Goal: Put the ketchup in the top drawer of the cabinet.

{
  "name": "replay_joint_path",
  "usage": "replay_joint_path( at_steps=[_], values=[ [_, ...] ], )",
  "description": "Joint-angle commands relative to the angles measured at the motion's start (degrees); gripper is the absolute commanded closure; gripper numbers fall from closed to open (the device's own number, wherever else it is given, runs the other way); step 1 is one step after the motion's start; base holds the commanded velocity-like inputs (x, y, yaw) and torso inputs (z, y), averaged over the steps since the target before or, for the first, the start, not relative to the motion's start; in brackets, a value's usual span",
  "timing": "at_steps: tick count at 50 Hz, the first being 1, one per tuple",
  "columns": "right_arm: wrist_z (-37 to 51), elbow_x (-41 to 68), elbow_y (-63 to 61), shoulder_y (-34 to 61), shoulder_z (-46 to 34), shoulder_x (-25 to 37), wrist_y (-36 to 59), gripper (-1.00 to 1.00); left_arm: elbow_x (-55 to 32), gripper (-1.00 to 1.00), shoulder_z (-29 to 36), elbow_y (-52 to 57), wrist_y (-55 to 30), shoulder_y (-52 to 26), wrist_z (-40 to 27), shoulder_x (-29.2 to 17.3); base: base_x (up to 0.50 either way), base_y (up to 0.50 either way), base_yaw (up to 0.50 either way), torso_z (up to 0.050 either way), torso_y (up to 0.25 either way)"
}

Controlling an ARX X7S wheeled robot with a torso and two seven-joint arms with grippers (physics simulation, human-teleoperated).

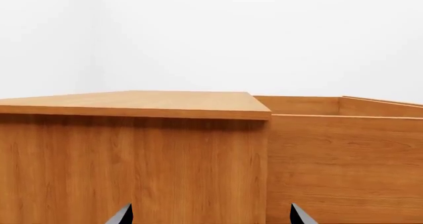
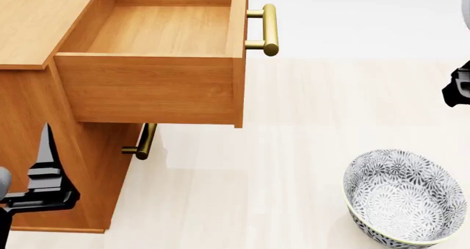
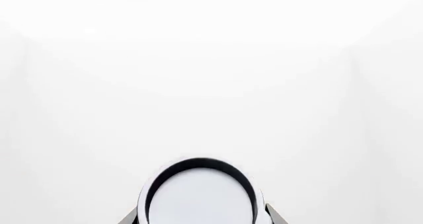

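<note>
Ketchup (image 3: 198, 196) sits between the fingertips of the right claw (image 3: 201, 218). It is seen end-on in the right wrist view, so only a pale round face with a dark rim shows and the label is hidden. The two fingertips press against its sides, closed on it. Behind it is only plain white background. In the head view this claw is a dark shape cut off by the right edge, well apart from the drawer (image 2: 162, 86), and the can itself cannot be made out there.

The left claw (image 1: 211, 218) is spread wide, its two dark tips far apart, and faces the side panel of the cabinet (image 1: 132, 164) without touching it.

The drawer is pulled out of the cabinet, with its brass handle (image 2: 269, 30) pointing toward the right claw. A lower handle (image 2: 143, 142) shows beneath it. A patterned bowl (image 2: 404, 202) stands on the worktop (image 2: 279, 183), apart from the cabinet.
</note>
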Motion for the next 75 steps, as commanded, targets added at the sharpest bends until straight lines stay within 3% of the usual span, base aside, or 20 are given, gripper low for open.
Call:
replay_joint_path(
  at_steps=[1,41,66,73,75],
  values=[
    [-1.25,-4.08,4.14,7.94,-6.71,-0.17,-0.24,1.0,-0.14,-1.0,0.25,-0.68,0.36,-0.32,-0.02,-0.07,0.0,0.0,0.0,0.0,0.0],
    [-11.71,-24.03,38.3,34.79,-30.01,-12.17,-10.83,1.0,-0.61,-1.0,0.6,-1.9,1.49,-0.41,-0.59,-0.37,0.0,0.0,0.0,0.0,0.0],
    [-20.18,-34.7,73.68,55.4,-39.23,-24.24,-23.9,1.0,-1.06,-1.0,0.81,-2.21,1.79,-0.39,-1.0,-0.58,0.0,0.0,0.0,0.0,0.0],
    [-24.36,-36.96,92.06,63.42,-40.42,-29.36,-31.76,1.0,-1.03,-1.0,0.98,-2.04,1.6,-0.55,-1.23,-0.75,0.0,0.0,0.0,0.0,0.001],
    [-26.19,-38.3,102.53,67.42,-40.9,-31.77,-36.88,1.0,-1.04,-1.0,1.01,-2.04,1.65,-0.48,-1.26,-0.8,0.0,0.0,0.0,0.0,0.0]
  ],
)
